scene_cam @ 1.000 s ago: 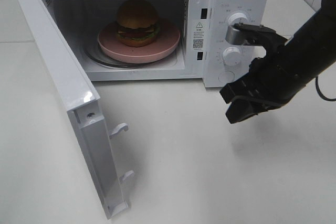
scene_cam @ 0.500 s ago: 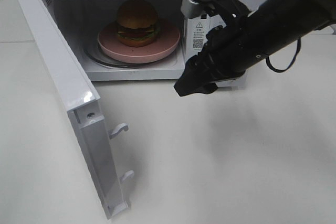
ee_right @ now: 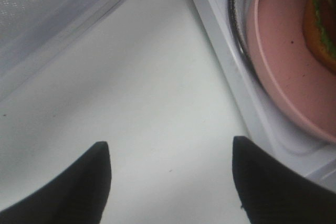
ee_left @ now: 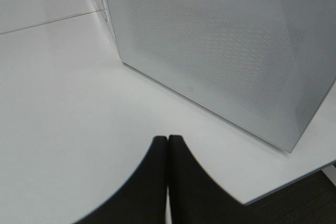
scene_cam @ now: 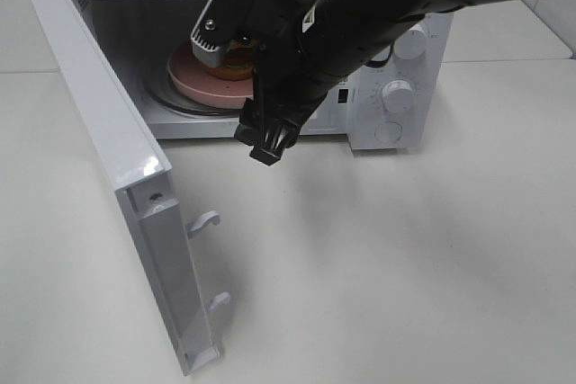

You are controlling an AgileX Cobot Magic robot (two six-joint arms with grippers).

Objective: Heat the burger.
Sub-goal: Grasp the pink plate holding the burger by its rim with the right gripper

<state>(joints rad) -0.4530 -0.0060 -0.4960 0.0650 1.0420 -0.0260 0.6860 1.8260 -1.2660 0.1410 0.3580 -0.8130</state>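
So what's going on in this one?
The burger sits on a pink plate inside the microwave, whose door stands wide open. The right gripper hovers open and empty over the table, just in front of the opening. The left gripper is shut and holds nothing.

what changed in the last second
The right hand swung left from the knobs to the front of the open microwave and opened wide, holding nothing. The burger stays on the pink plate inside, the door stays open, and the left hand stays shut.
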